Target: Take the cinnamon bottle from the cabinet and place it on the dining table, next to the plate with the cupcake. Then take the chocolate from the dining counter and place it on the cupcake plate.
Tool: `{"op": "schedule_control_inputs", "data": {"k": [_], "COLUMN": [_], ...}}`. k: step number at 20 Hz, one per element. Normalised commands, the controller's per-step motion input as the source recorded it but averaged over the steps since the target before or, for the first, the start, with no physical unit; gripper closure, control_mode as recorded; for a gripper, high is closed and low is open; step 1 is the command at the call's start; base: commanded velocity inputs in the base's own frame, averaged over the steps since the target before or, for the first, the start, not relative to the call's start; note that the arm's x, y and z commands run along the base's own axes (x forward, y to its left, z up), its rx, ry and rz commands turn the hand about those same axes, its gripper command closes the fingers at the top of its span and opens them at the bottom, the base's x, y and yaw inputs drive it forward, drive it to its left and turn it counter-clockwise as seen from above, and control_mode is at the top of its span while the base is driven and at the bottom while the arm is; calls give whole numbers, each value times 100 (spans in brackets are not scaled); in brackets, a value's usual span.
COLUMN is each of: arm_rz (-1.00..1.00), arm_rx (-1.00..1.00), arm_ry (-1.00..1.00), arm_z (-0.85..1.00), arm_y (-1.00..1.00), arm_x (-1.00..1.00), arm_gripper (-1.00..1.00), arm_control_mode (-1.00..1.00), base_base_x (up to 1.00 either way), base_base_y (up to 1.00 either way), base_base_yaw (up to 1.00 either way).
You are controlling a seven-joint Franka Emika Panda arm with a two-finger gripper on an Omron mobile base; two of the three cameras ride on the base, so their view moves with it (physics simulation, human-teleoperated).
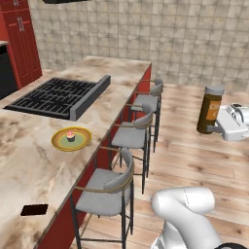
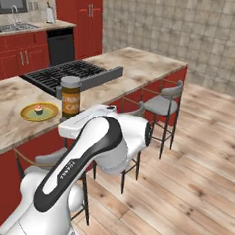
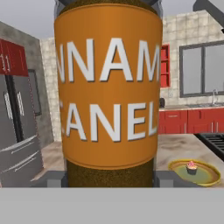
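My gripper [image 1: 213, 128] is shut on the cinnamon bottle [image 1: 210, 109], a brown cylinder with a grey cap and orange label, held upright in the air over the wooden floor, right of the stools. In the hand view the bottle [image 3: 109, 87] stands between my fingertips [image 3: 54, 178]. In the right base view the bottle [image 2: 70, 97] rises above my hand. The yellow-rimmed plate [image 1: 71, 139] with the pink cupcake [image 1: 70, 135] lies on the marble dining table [image 1: 29, 160], and also shows as plate [image 2: 39, 112] and plate [image 3: 194, 173]. The dark chocolate [image 1: 34, 209] lies near the table's front edge.
A black cooktop [image 1: 58, 95] is set in the island behind the plate. Three grey stools [image 1: 127, 136] line the island's red side, between me and the top. Red cabinets [image 1: 19, 44] stand at the far left. A steel fridge [image 3: 17, 131] stands beyond.
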Motion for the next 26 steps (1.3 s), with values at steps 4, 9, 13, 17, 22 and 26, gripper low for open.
{"op": "schedule_control_inputs", "data": {"k": [4, 9, 13, 17, 22, 26], "arm_rz": [0, 0, 0, 0, 0, 0], "arm_rx": [0, 0, 0, 0, 0, 0], "arm_ry": [0, 0, 0, 0, 0, 0], "arm_z": [0, 0, 0, 0, 0, 0], "arm_y": [0, 0, 0, 0, 0, 0], "arm_x": [0, 0, 0, 0, 0, 0], "arm_gripper": [100, 100, 100, 100, 100, 100], "arm_control_mode": [100, 100, 100, 100, 100, 100], "base_base_x": [38, 38, 26, 16, 12, 1], "base_base_y": [-42, -44, -45, -44, -58, -71], "base_base_yaw": [43, 41, 45, 50, 35, 25]}}
